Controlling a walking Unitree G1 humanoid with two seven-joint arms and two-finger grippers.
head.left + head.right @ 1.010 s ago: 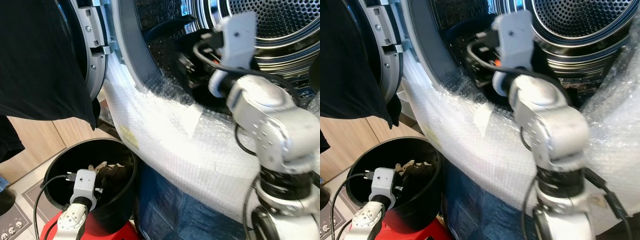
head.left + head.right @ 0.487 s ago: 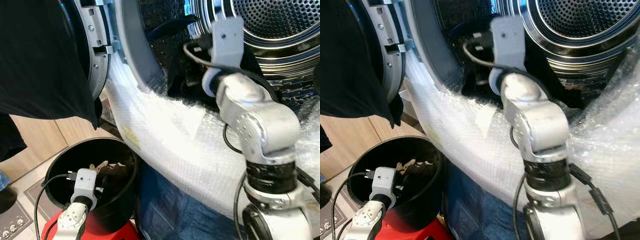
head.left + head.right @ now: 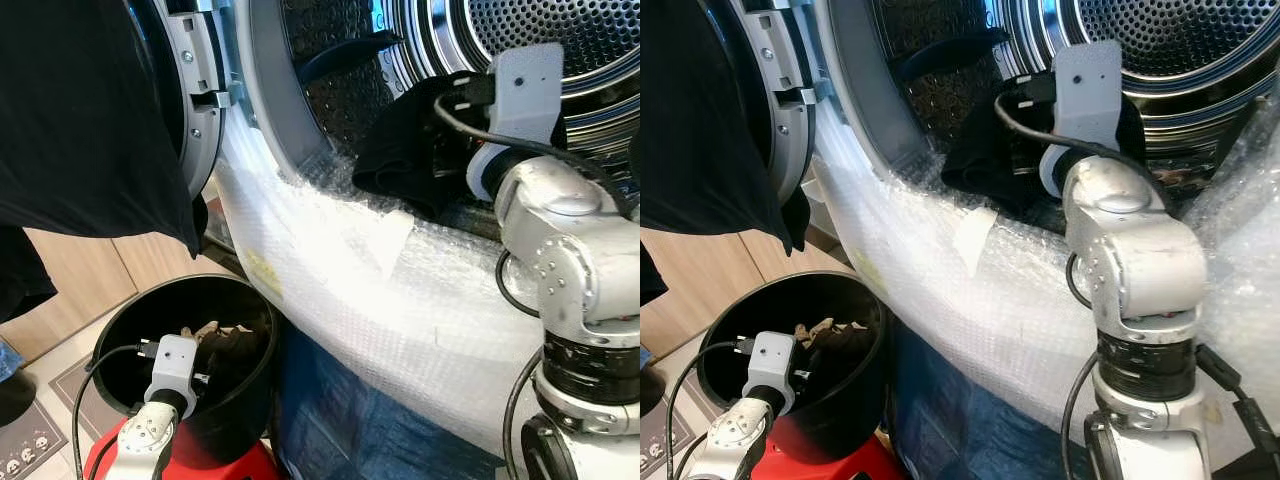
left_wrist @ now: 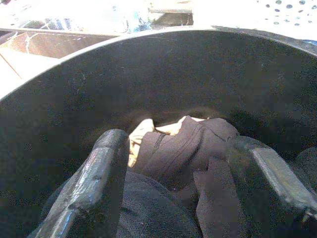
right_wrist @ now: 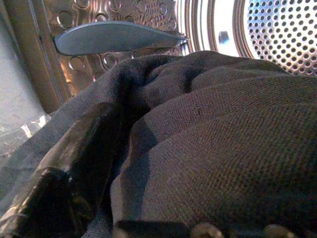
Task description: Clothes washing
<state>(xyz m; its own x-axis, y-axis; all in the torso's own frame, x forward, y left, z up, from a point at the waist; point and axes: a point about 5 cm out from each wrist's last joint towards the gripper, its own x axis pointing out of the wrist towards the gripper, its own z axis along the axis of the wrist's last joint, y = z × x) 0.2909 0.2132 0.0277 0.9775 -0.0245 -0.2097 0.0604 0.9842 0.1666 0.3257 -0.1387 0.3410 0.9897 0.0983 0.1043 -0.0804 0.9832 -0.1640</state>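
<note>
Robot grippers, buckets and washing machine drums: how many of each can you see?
Grippers: 2, left gripper and right gripper
Black buckets: 1
Washing machine drums: 1
Total: 4

Drum (image 3: 560, 40), upper right: polished perforated metal, glossy; bubble wrap (image 3: 400, 290) draped mid-frame, translucent, dimpled plastic. Dark garment (image 5: 208, 129) seen as matt woven cloth; bucket (image 3: 245, 400), lower left, smooth black plastic. Arm casing (image 3: 1135, 265) noted as brushed silver metal.
</note>
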